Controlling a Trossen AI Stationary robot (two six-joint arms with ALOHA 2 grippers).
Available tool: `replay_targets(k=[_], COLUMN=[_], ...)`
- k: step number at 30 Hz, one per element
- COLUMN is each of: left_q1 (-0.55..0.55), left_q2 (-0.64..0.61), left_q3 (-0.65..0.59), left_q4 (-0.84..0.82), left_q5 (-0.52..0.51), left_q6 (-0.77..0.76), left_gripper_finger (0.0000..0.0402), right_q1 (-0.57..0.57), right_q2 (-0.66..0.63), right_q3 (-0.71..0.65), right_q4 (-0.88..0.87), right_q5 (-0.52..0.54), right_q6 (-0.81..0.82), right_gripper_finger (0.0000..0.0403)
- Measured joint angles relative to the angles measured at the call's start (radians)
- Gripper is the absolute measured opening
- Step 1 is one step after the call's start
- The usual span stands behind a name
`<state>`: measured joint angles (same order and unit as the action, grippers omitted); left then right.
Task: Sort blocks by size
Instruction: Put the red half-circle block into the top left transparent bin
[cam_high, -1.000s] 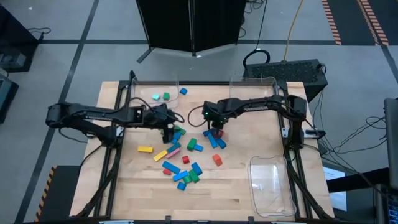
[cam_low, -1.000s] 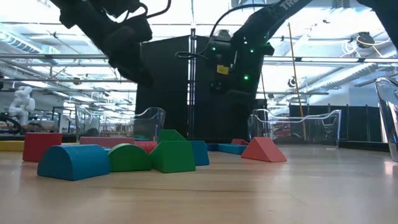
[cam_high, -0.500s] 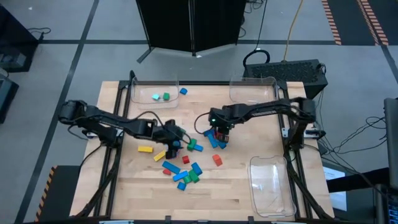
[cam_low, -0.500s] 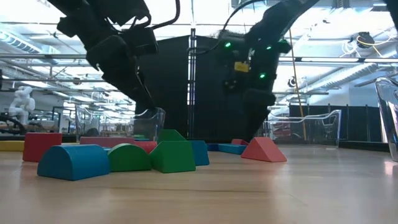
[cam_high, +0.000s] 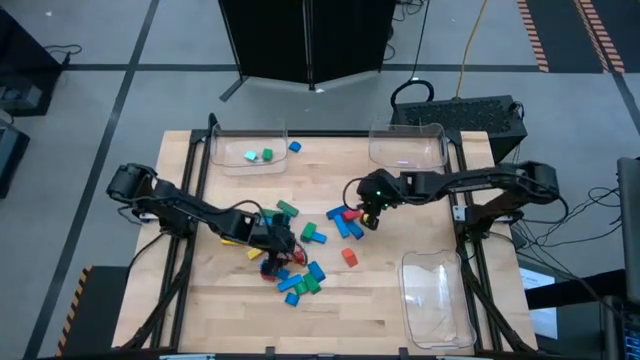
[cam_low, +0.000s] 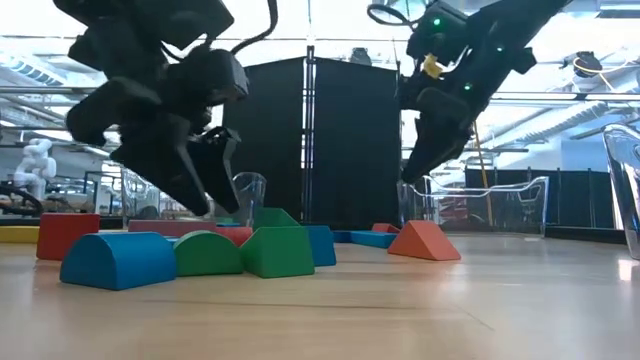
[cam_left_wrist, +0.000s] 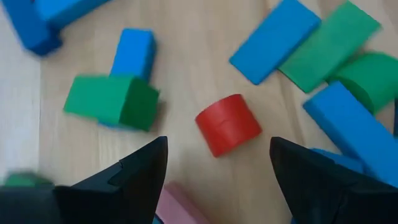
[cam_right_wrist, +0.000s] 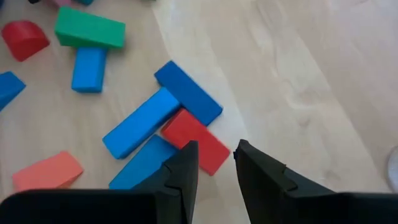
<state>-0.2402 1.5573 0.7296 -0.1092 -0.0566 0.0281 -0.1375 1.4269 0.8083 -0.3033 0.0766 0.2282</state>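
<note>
1. Left gripper (cam_left_wrist: 217, 142) hangs low over the scattered blocks (cam_high: 300, 255) in the middle of the table (cam_high: 400, 310), its fingers spread wide and holding nothing. A short red half-cylinder (cam_left_wrist: 227, 124) lies on its flat side just ahead of the gap between them.
2. Right gripper (cam_right_wrist: 216, 144) is at the far edge of the same scatter, with only a narrow gap between its fingers and nothing in it. A flat red block (cam_right_wrist: 196, 141) lies just ahead of its tips, touching two blue bars (cam_right_wrist: 142, 122).
3. A few small blocks are apart from the rest: a teal one and a green one inside the clear tray (cam_high: 215, 150) at the back left, and a blue one just beside it.
4. The blocks look rigid, light and smooth-painted, so they should neither squash nor break, but a loose pinch may let one slip or skid on the wood.
5. The red half-cylinder will likely slide, not roll, if nudged; pinching its two flat ends seems safer than its curved side.
6. Bars are best taken across their narrow width near the middle, so they do not swing.
7. The flat red block has neighbours pressed against it, leaving little room for a finger on that side.
8. From above, the left gripper covers whatever lies directly under it.
9. A pink block (cam_left_wrist: 180, 202) is cut off behind the left fingers, so its length cannot be judged.
10. At table level, the front blue and green blocks hide most of the pile behind them.
</note>
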Motion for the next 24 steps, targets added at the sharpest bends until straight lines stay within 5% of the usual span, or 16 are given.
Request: replay_targets(k=[10, 24], left_q1=[-0.014, -0.008], left_q2=[0.001, 0.086], left_q3=[0.013, 0.129], left_q4=[-0.008, -0.123], left_q5=[-0.009, -0.023], left_q6=[0.468, 0.553], left_gripper_finger=[0.0283, 0.0283], right_q1=[0.045, 0.048], right_q2=[-0.001, -0.001], right_q3=[-0.004, -0.004], right_q4=[0.001, -0.011], right_q5=[-0.001, -0.004], right_q6=[0.018, -0.011], right_gripper_finger=[0.01, 0.01])
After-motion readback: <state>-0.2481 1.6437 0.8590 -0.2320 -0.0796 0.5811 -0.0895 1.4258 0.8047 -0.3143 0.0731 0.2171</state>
